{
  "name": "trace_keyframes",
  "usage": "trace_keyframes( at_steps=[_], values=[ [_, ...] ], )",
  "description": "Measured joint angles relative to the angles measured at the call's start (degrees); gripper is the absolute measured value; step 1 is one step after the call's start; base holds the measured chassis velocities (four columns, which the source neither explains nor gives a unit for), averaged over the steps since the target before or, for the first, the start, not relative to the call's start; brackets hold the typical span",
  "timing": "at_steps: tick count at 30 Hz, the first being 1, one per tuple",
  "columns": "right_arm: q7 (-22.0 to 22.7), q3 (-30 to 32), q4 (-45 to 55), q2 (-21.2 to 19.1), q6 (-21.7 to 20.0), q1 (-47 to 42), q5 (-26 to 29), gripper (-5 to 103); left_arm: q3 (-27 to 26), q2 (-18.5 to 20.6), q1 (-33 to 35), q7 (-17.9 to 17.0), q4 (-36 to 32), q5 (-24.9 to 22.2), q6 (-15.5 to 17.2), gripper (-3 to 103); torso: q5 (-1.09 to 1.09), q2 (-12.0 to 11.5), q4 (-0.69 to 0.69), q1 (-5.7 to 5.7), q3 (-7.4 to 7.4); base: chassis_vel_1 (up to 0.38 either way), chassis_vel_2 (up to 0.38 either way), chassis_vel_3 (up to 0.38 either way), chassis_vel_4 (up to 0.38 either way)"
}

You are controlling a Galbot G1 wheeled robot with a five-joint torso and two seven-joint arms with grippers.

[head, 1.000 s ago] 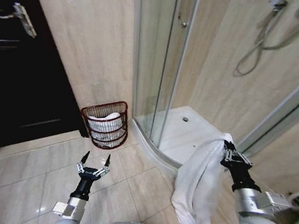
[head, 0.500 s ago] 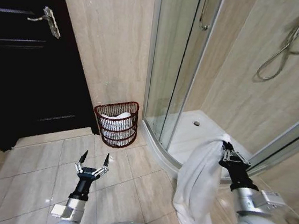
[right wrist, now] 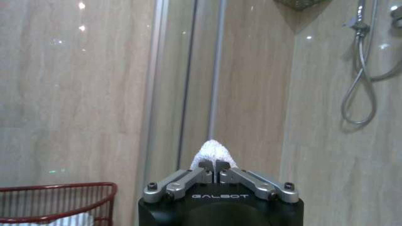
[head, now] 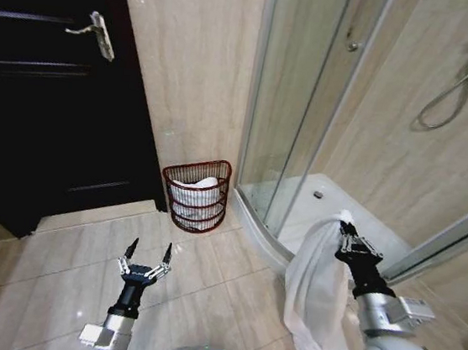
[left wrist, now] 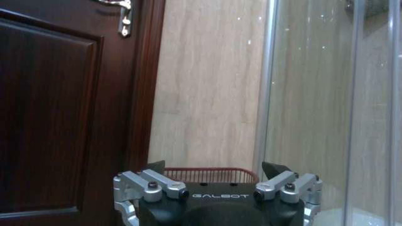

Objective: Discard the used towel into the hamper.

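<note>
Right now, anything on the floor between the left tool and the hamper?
No. Head view shows bare tiled floor from the open left tool to the hamper.

bathroom | glass shower enclosure (head: 296, 114) | shower hose (head: 465, 79) | tiled floor (head: 63, 265) | dark door (head: 41, 85)

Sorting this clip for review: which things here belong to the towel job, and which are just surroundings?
Job:
white towel, hanging from the shut right claw
hamper, by the wall, already holding white cloth

Surroundings:
dark door
shower glass
shower hose
left claw, open, idle
</note>
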Motion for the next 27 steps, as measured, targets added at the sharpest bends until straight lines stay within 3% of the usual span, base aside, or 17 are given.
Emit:
trace_keyframes(
  at_steps=[15, 27],
  values=[
    [0.46, -2.88, 0.00, 0.06, 0.69, 0.55, -0.25, 2, -0.33, 0.11, 0.38, -0.08, 0.35, -0.22, -0.11, 100, -0.03, 0.00, 0.01, 0.00, 0.00, 0.147, 0.153, -0.079, -0.075],
    [1.19, -3.72, 0.01, 0.37, 2.94, 0.44, 0.12, 2, -0.15, 0.09, 0.51, -0.03, 0.76, -0.06, -0.55, 100, -0.01, 0.00, 0.00, 0.00, 0.00, 0.086, 0.081, 0.097, 0.109]
  ],
)
